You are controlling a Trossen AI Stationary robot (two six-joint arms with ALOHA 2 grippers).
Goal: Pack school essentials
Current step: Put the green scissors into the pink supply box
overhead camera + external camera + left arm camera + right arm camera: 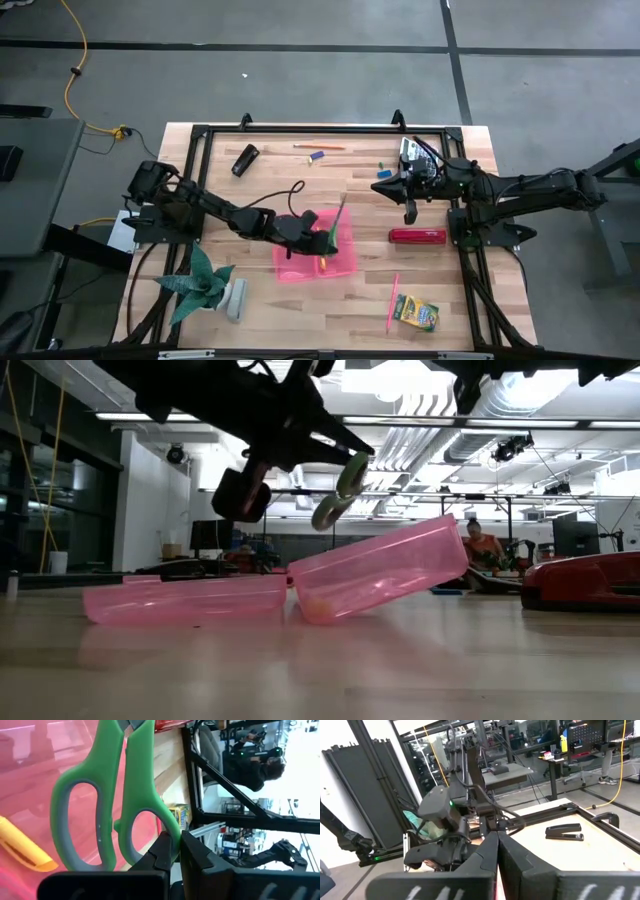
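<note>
My left gripper (322,232) is over the open pink pencil case (342,264) at mid-table, shut on the green-handled scissors (337,222), whose blades point toward the far edge. A yellow pen (25,851) lies inside the case. In the low view the case's tray (380,575) sits tilted beside its flat lid (185,600). My right gripper (410,212) hovers shut above the table right of centre, near the red stapler (417,236). The crayon box (415,313) and a pink pencil (392,300) lie near the front right. An orange pencil (318,147) and small erasers (318,156) lie by the far edge. My left gripper (177,839) pinches the outer rim of one handle loop (167,827) of the scissors between its two fingers. The fingers come in slanting from the table's left. The handles (340,490) hang in the air above the pink case, clear of it.
A black stapler (245,160) lies far left, also seen from the right wrist as the black stapler (565,831). A potted plant (205,285) stands at the near left. A black frame (300,130) rims the table. People sit in the room beyond (482,545).
</note>
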